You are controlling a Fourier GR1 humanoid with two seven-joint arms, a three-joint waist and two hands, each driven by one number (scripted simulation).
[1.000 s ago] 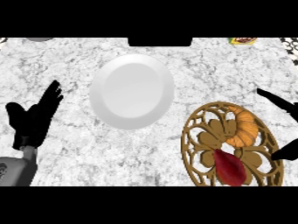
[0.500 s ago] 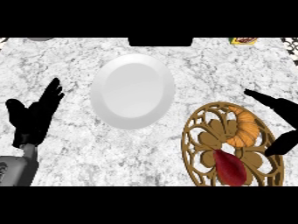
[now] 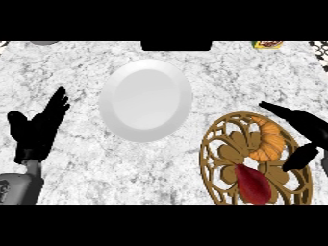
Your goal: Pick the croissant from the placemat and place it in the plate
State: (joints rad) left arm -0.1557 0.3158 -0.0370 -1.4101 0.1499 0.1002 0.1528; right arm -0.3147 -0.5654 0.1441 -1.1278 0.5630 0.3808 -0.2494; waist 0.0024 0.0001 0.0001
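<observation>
The croissant is seen lying on the upper right part of the round golden openwork placemat, which is set on the marble counter at the lower right of the head view. A dark red object, whose kind cannot be told, is seen on the same placemat just below the croissant, towards the near rim. The white plate is placed on the counter up and to the left of the placemat, close to it but apart, and nothing is carried on it. The right hand is held over the placemat's right edge, spread wide: its fingers are stretched straight towards the upper left, past the mat's top rim, while the thumb is pointed down over the right rim. The croissant is found just beside the gap between them, and nothing is held by the hand; whether the pastry is touched cannot be told. The left hand is shown at the view's left, well apart from the plate, resting open with its fingers up. A small yellow and brown item is glimpsed at the counter's far edge.
</observation>
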